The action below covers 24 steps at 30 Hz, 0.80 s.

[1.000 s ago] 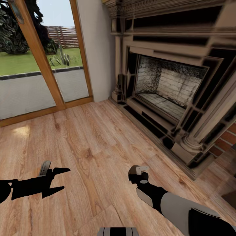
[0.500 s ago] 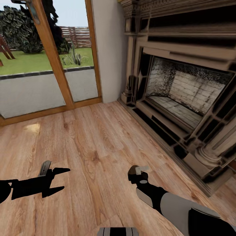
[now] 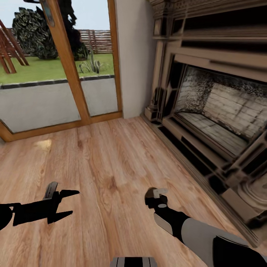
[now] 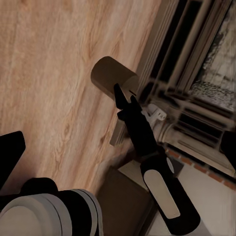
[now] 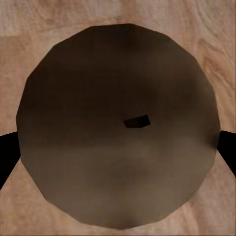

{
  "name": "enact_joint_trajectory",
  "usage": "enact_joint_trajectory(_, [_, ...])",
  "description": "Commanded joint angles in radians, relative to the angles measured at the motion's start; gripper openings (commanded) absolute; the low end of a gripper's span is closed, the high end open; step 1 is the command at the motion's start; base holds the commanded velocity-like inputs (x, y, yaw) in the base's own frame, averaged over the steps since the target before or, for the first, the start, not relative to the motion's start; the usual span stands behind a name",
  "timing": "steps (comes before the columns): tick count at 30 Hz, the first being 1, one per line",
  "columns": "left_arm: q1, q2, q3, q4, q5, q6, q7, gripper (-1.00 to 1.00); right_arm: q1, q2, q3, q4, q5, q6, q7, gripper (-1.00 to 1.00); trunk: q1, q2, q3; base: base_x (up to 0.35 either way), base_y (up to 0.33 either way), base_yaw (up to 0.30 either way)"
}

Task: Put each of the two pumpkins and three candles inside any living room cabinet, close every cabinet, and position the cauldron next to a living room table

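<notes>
My right gripper point(image 3: 155, 195) hangs low over the wood floor, shut on a candle point(image 3: 150, 192). In the right wrist view the candle point(image 5: 118, 88) is a round beige-brown top with a small dark wick, and a black fingertip sits at each side of it. From the left wrist view the same candle point(image 4: 110, 74) shows as a squat cylinder pinched between the right gripper's black fingers point(image 4: 126, 104). My left gripper point(image 3: 69, 203) is open and holds nothing, level with the right one. Pumpkins, cabinet, cauldron and table are out of view.
A large ornate fireplace point(image 3: 218, 111) with a stepped hearth runs along the right. A glass door with a wooden frame point(image 3: 70, 66) stands ahead on the left, a white wall section point(image 3: 135, 55) between them. Wood floor point(image 3: 104, 155) stretches ahead.
The whole view has swung left: the fireplace slid rightward and more of the glass door and garden shows. Both arms keep the same pose, the candle still held.
</notes>
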Motion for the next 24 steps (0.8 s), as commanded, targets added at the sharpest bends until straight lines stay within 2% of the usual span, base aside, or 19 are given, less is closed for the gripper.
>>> enact_joint_trajectory(1, [-0.001, 0.0, 0.001, 0.0, 0.009, 0.002, 0.01, 1.0, -0.002, -0.001, 0.009, -0.001, -0.008, -0.002, -0.006, -1.0, 0.0, 0.0, -0.001, 0.335, 0.0, 0.256])
enact_joint_trajectory(6, [-0.001, 0.0, 0.001, 0.0, 0.009, 0.002, 0.01, 1.0, -0.002, -0.001, 0.009, -0.001, -0.007, -0.002, -0.004, -1.0, 0.0, 0.0, -0.003, 0.323, 0.0, 0.257])
enact_joint_trajectory(11, [-0.001, 0.0, 0.001, 0.0, 0.011, 0.002, 0.009, 1.0, -0.001, 0.0, 0.009, -0.001, -0.007, -0.001, -0.004, -1.0, 0.0, 0.0, -0.006, 0.095, 0.0, 0.258])
enact_joint_trajectory(19, [-0.001, 0.0, 0.001, 0.0, 0.012, 0.003, 0.009, 1.0, -0.001, 0.0, 0.009, -0.001, -0.007, -0.001, -0.007, -1.0, -0.003, 0.002, 0.02, 0.006, 0.0, 0.258])
enact_joint_trajectory(24, [-0.001, 0.0, 0.001, 0.0, 0.012, 0.002, 0.009, 1.0, -0.002, 0.0, 0.009, -0.001, -0.007, 0.001, -0.006, -1.0, -0.022, 0.036, 0.033, 0.0, 0.0, 0.257])
